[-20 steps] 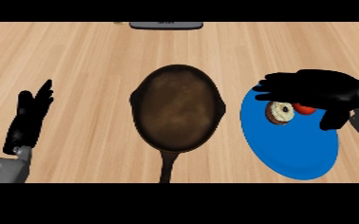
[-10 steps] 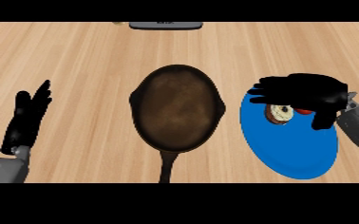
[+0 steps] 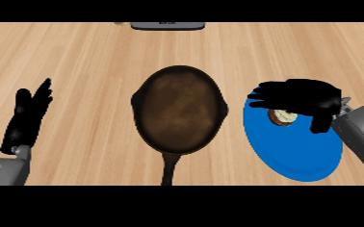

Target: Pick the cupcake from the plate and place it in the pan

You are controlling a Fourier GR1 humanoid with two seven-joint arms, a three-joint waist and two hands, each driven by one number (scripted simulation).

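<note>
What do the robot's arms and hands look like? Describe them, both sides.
Both hands are matte black, with slim fingers and a thumb: the left hand at the view's left edge, the right hand at its right. Each sits on a plain grey forearm, smooth and rounded. No cables, markings or sleeves show.

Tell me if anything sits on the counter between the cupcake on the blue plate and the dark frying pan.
Nothing visible does. The cupcake lies on the round blue plate under the right hand, and only bare wooden counter separates the plate's left rim from the dark round frying pan.
</note>
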